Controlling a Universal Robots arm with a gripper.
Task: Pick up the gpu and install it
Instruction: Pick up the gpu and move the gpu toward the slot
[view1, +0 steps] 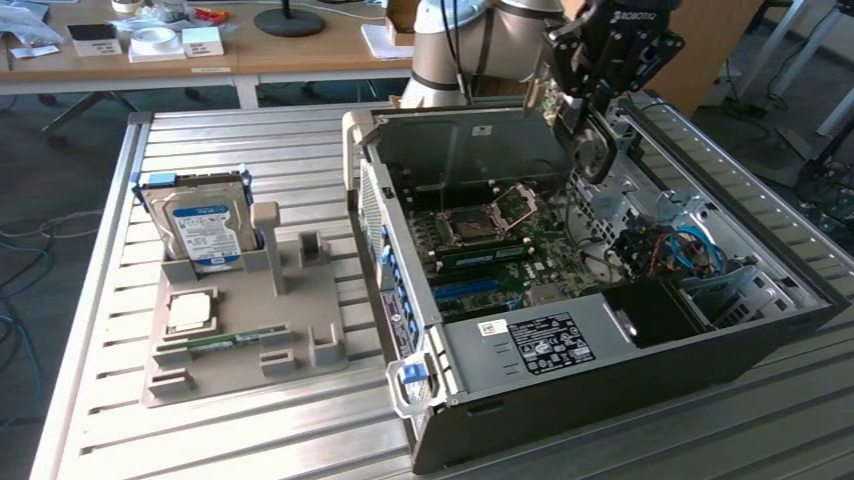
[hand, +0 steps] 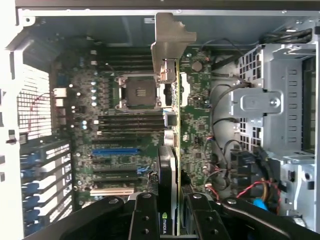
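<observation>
The gpu (view1: 589, 148) hangs edge-down over the open computer case (view1: 561, 345), above the motherboard's far side, with my gripper (view1: 587, 100) shut on its upper edge. In the wrist view the gpu (hand: 170, 150) appears edge-on, a thin dark card with its metal bracket (hand: 170, 37) at the far end and the fan side bulging near my fingers (hand: 145, 215). My gripper (hand: 171, 212) clamps the card from both sides. Beneath it lies the motherboard (hand: 115, 95) with a blue slot (hand: 115, 150) off to one side of the card.
A grey holder (view1: 314, 345) at the exterior view's left carries a silver hard drive (view1: 203, 228), a processor chip (view1: 188, 312) and a green memory stick (view1: 235, 339). Inside the case sit a drive cage (hand: 272, 105) and loose cables (view1: 674, 250). A desk (view1: 200, 50) stands behind.
</observation>
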